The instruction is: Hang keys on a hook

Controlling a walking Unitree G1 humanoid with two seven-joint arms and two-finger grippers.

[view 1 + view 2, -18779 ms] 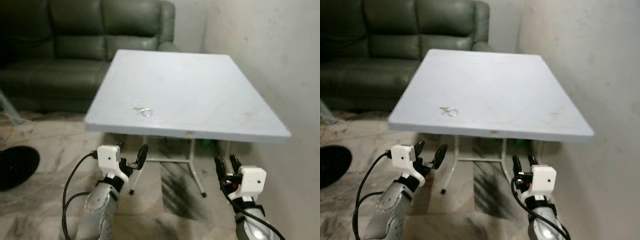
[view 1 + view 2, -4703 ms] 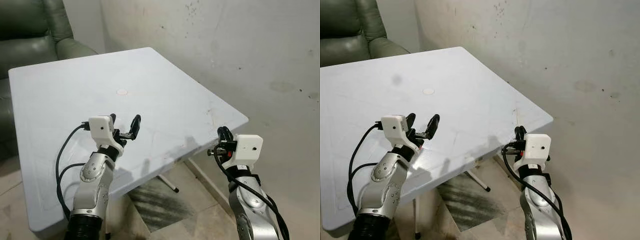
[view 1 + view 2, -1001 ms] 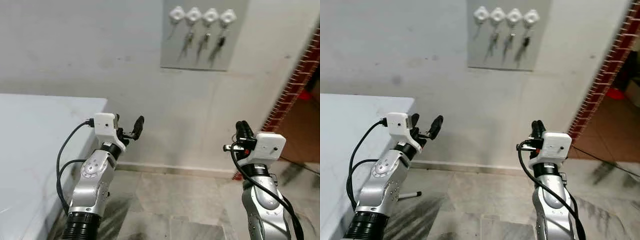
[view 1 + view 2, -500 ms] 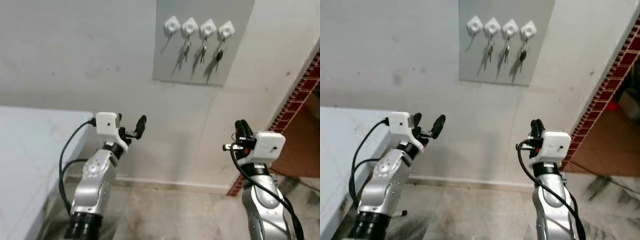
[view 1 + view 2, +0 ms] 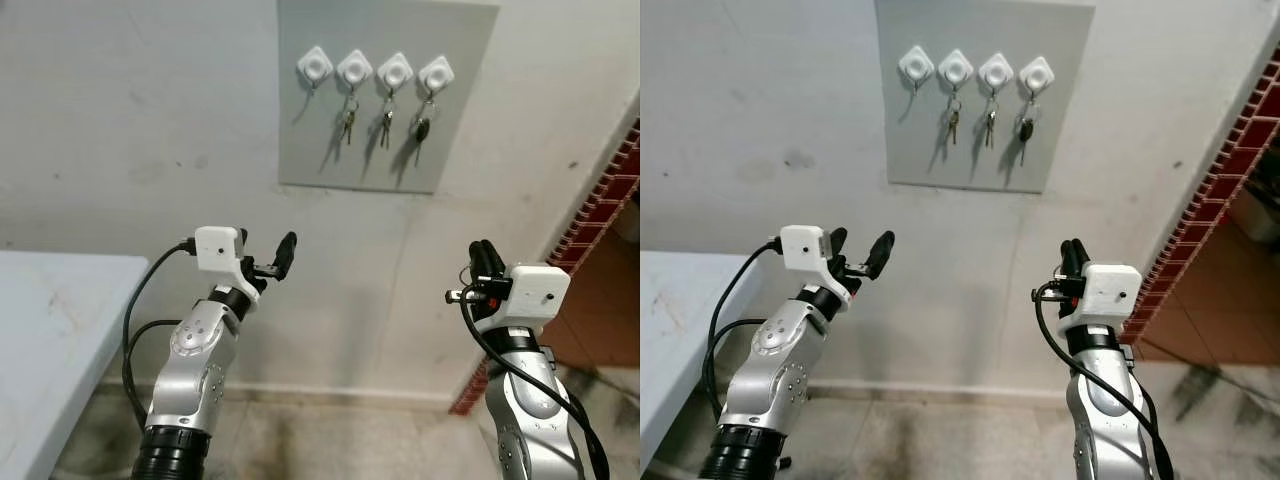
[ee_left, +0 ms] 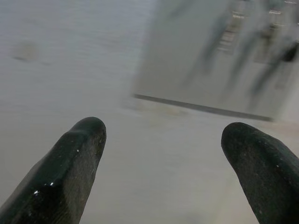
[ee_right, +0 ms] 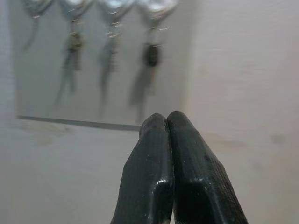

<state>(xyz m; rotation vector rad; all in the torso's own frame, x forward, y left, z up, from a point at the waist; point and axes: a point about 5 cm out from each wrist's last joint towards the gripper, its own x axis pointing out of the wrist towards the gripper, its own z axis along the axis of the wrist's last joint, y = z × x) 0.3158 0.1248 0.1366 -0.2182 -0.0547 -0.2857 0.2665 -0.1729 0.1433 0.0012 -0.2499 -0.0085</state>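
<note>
A grey board [image 5: 385, 160] hangs on the wall ahead with four white hooks. The leftmost hook [image 5: 315, 66] is bare. The three hooks to its right each carry keys [image 5: 385, 125]. My left gripper [image 5: 265, 260] is raised below and to the left of the board, open and empty; the left wrist view has its fingers [image 6: 74, 163] wide apart before the blurred board. My right gripper [image 5: 480, 255] is held up below the board's right side and is shut. In the right wrist view I can make out nothing between its fingertips [image 7: 166, 123], which point at the hanging keys [image 7: 150, 55].
A white table [image 5: 45, 310] reaches in from the left, beside my left arm. A red brick edge [image 5: 600, 205] of a doorway stands at the right. Tiled floor [image 5: 940, 440] lies between me and the wall.
The whole view has shifted, so the board now sits further left and lower in the picture. Both arms keep the same pose, the left gripper open and the right shut.
</note>
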